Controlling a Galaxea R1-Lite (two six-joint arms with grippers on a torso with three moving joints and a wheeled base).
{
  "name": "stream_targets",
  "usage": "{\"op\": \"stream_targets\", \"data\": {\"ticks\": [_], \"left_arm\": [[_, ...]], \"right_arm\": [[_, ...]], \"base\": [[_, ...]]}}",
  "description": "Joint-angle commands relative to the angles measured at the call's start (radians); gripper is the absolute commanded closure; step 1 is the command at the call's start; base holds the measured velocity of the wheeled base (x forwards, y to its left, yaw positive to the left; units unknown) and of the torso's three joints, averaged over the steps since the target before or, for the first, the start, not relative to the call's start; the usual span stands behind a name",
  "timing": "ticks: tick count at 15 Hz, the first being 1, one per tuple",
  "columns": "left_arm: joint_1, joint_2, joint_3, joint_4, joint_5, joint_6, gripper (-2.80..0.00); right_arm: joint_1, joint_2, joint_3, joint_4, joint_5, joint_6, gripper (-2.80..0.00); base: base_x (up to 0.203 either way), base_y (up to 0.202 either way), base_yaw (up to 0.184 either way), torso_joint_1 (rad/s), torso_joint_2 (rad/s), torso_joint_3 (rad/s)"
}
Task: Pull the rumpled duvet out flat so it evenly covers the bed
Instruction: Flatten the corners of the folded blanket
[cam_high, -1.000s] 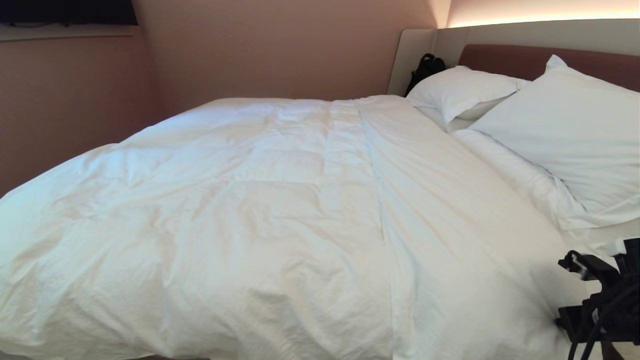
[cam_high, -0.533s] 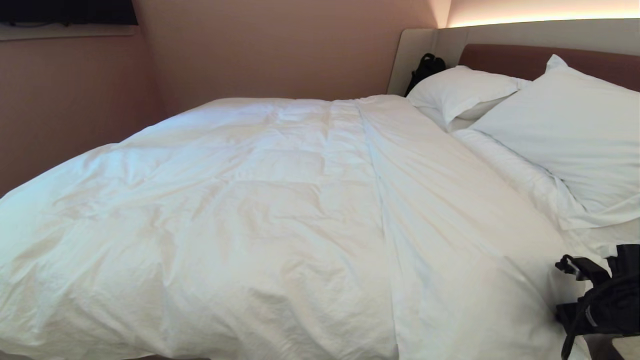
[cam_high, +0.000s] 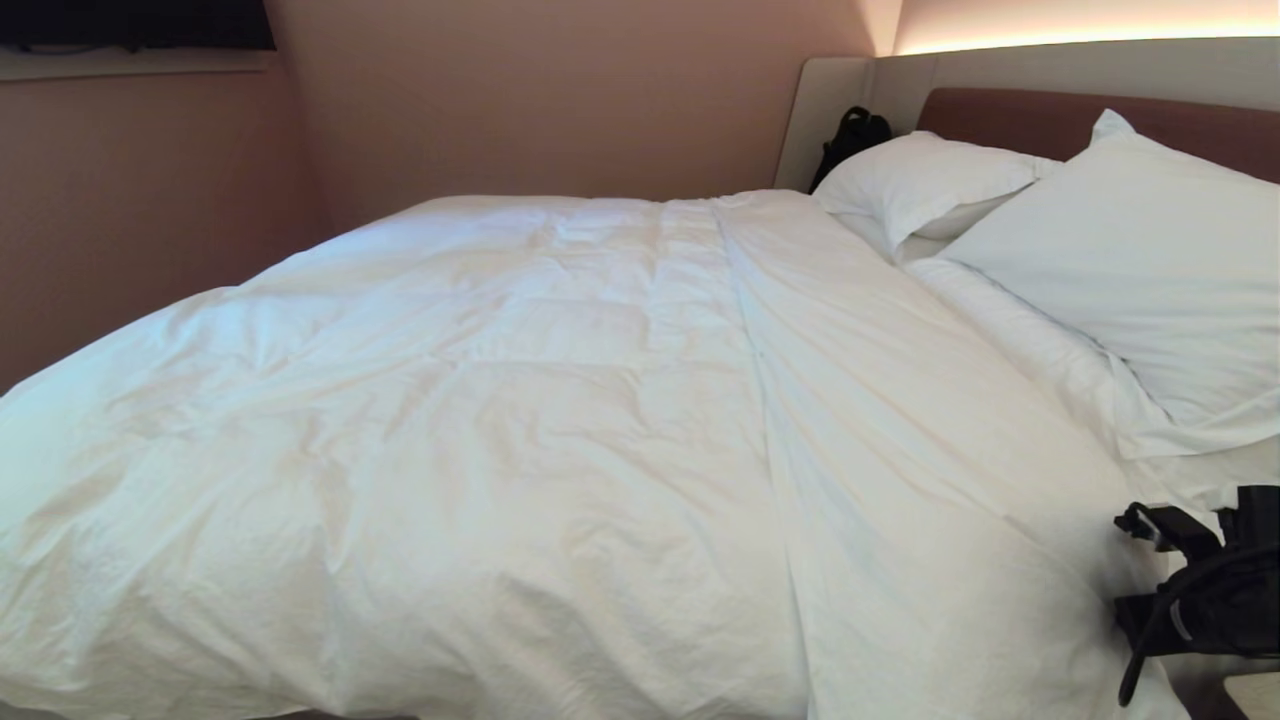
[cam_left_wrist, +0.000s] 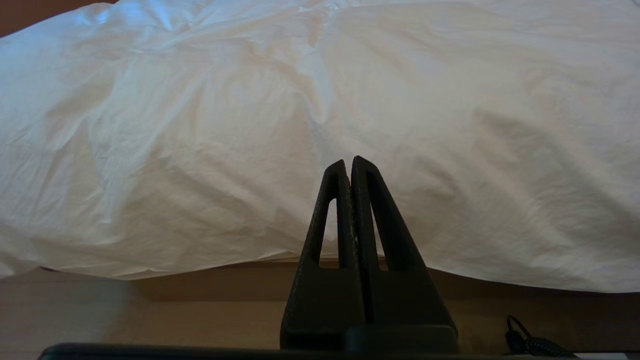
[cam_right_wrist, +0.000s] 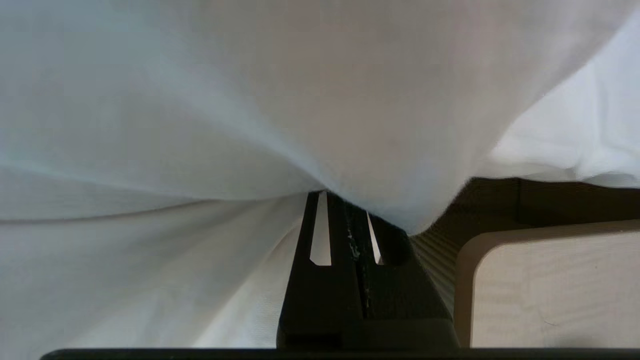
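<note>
The right tool is clamped on the duvet at the near right corner of the bed.

The duvet lies spread over almost the whole bed, wrinkled, with a long fold running from the head side toward the near edge. Its near edge hangs over the side of the bed. Two pillows lie at the headboard, just beside the duvet's top edge. In the right wrist view the cloth bunches over the closed tips of the right tool. The left tool has its fingers pressed together, holding nothing, and points at the hanging edge of the duvet, apart from it. A black bag stands in the far corner beside the headboard.
</note>
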Motion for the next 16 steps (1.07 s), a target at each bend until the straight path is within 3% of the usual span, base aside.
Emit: {"op": "stream_targets", "data": {"ticks": [1, 6, 10, 16], "left_arm": [[0.0, 0.0, 0.0, 0.0, 0.0, 0.0, 0.0], [0.0, 0.0, 0.0, 0.0, 0.0, 0.0, 0.0], [0.0, 0.0, 0.0, 0.0, 0.0, 0.0, 0.0], [0.0, 0.0, 0.0, 0.0, 0.0, 0.0, 0.0]], "right_arm": [[0.001, -0.077, 0.042, 0.005, 0.008, -0.001, 0.0], [0.031, -0.222, 0.093, 0.135, 0.034, -0.013, 0.0], [0.083, -0.394, 0.094, 0.377, 0.039, -0.016, 0.0], [0.178, -0.731, 0.025, 0.857, 0.052, -0.027, 0.0]], "base": [[0.0, 0.0, 0.0, 0.0, 0.0, 0.0], [0.0, 0.0, 0.0, 0.0, 0.0, 0.0], [0.0, 0.0, 0.0, 0.0, 0.0, 0.0], [0.0, 0.0, 0.0, 0.0, 0.0, 0.0]]}}
